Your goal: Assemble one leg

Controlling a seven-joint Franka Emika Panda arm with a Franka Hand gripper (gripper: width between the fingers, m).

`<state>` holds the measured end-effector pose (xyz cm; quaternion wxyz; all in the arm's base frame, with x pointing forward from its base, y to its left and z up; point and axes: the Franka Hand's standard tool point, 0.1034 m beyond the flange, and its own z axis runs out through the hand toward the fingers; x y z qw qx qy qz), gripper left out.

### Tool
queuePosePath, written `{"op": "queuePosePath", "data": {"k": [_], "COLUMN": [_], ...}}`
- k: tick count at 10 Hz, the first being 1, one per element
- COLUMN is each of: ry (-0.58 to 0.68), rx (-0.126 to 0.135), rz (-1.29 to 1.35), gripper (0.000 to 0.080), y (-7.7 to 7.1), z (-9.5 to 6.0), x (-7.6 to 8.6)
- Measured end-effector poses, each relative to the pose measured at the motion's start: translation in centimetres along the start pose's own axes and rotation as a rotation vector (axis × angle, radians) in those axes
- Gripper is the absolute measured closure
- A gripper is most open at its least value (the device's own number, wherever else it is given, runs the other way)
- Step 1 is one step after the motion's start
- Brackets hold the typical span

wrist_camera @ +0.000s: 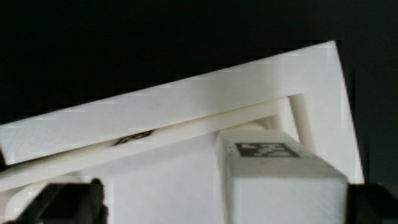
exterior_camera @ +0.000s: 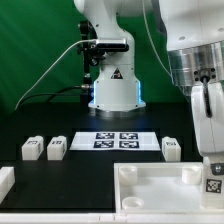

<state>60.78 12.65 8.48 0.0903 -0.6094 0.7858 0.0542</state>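
The large white tray-like piece (exterior_camera: 150, 182) lies at the front of the table. My gripper (exterior_camera: 209, 168) hangs over its corner at the exterior view's right. A leg (exterior_camera: 213, 186) with a black-and-white tag stands there under the hand. In the wrist view that leg (wrist_camera: 281, 175) sits inside the tray's corner (wrist_camera: 311, 80), between my fingers. One finger (wrist_camera: 368, 200) is right beside it; the other finger (wrist_camera: 75, 202) stands well apart from it. The gripper (wrist_camera: 222, 205) looks open. Three more legs (exterior_camera: 32, 148) (exterior_camera: 57, 147) (exterior_camera: 172, 149) lie loose on the black table.
The marker board (exterior_camera: 118, 139) lies in the middle of the table in front of the robot base (exterior_camera: 113, 90). A white piece (exterior_camera: 5, 180) shows at the front edge on the exterior view's left.
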Motion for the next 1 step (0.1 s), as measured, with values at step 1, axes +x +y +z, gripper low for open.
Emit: {"op": "queuePosePath", "data": {"k": [1], "ry": [0.000], "rx": [0.000], "rz": [-0.002], "gripper": [0.0151], "y": [0.00], "z": [0.00], "x": [0.00]}}
